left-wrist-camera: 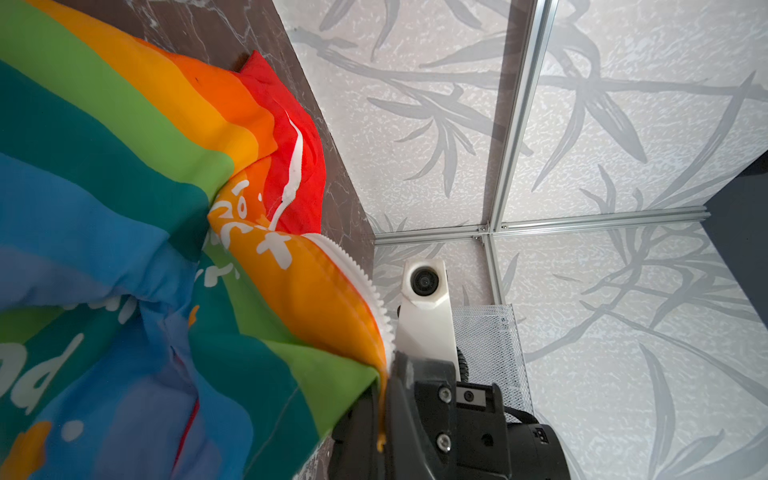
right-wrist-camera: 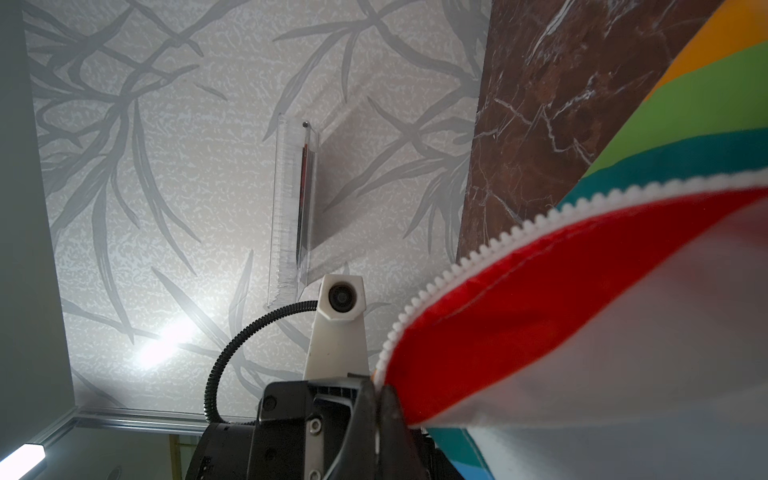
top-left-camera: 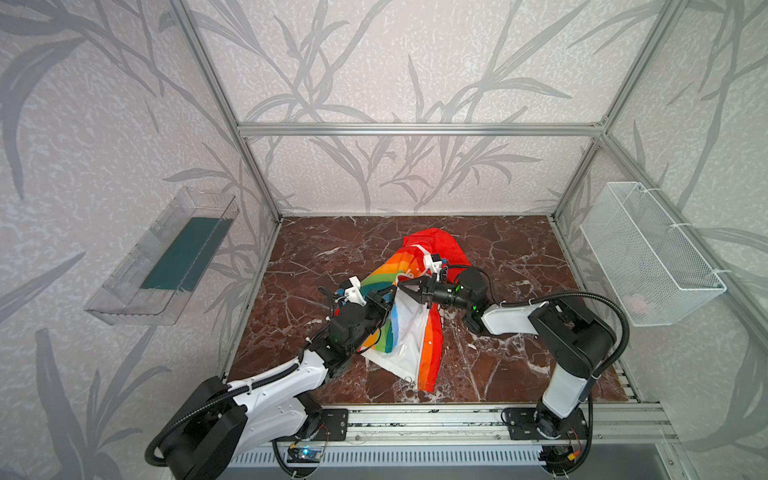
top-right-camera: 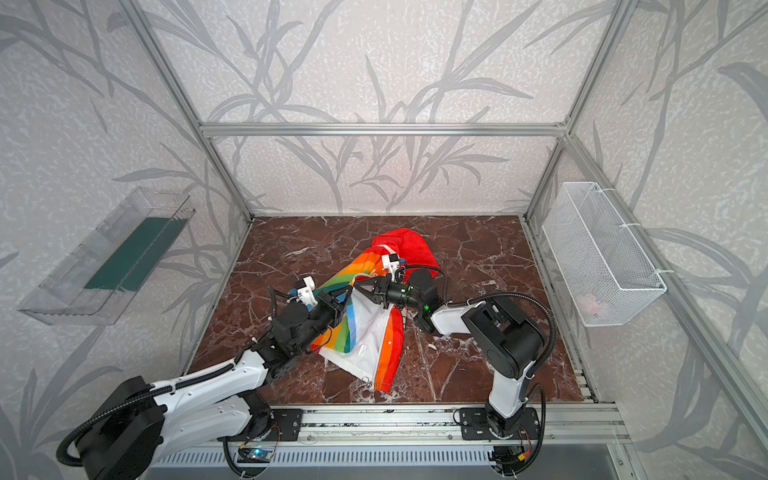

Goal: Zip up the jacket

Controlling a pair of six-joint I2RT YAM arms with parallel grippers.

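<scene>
While white zipper gapes unjoined | left gripper, right gripper both pinched tight on jacket front edges near red hood | zipping itself likely unstarted

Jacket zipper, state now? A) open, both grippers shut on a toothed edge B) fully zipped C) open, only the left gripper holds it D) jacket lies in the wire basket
A: white lining shows across the open jacket, and the left gripper and right gripper each pinch fabric beside a row of zipper teeth.
</scene>
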